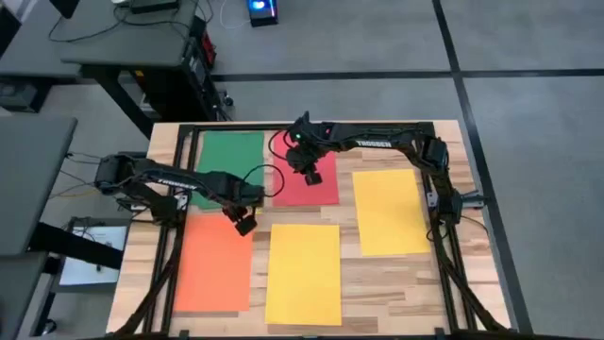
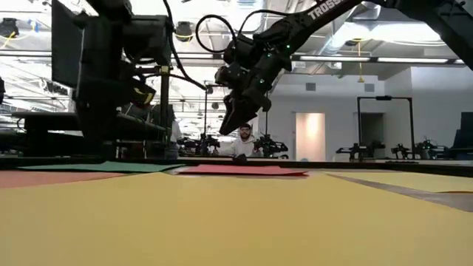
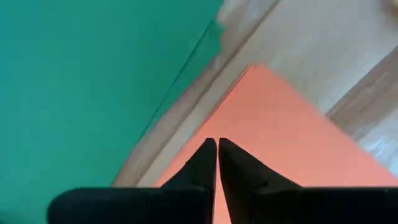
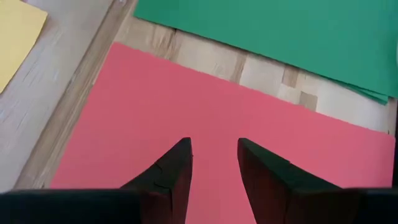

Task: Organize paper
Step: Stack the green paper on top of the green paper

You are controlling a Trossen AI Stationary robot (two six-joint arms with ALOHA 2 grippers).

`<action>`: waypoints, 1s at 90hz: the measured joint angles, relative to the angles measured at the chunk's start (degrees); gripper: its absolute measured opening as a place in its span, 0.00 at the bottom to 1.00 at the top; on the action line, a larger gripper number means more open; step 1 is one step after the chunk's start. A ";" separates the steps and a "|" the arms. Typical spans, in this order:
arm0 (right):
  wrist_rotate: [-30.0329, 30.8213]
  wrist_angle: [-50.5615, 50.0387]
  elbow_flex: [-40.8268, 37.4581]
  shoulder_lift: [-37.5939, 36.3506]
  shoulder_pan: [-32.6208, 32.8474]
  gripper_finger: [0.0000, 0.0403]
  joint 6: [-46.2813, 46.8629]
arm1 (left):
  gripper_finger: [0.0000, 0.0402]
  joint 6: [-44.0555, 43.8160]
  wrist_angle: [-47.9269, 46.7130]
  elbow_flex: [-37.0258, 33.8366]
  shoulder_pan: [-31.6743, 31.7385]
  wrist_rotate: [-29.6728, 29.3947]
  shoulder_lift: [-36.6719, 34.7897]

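Five stacks of paper lie flat on the wooden table. A green stack (image 1: 231,156) is at the far left and a pink-red stack (image 1: 321,189) lies to its right. An orange stack (image 1: 215,260) is at the near left, one yellow stack (image 1: 304,274) in the near middle and another yellow stack (image 1: 389,210) at the right. My left gripper (image 1: 243,223) is shut over the orange stack's far right corner (image 3: 261,106). My right gripper (image 4: 214,152) is open and hangs above the pink-red stack (image 4: 186,99), clear of it in the low view (image 2: 236,118). My left gripper has its shut fingertips (image 3: 208,149) over the orange stack near its far right corner, coming from above. Whether they touch the stack I cannot tell.
A black frame (image 1: 283,126) runs along the table's far edge and down both sides, where the arms are mounted. Bare wood shows between the sheets and along the near edge. A person sits far behind the table in the low view (image 2: 244,140).
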 joint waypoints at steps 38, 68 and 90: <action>-0.01 -0.20 0.00 0.00 -0.66 0.29 0.00 | 0.00 2.39 7.41 -5.05 4.04 0.76 0.00; 0.01 0.37 0.00 0.00 -1.06 0.29 0.04 | 0.00 1.99 11.82 -8.34 6.45 1.56 -0.26; 0.01 0.61 0.00 0.00 -1.06 0.29 0.02 | 0.00 2.05 13.11 -8.50 7.43 -0.17 -0.17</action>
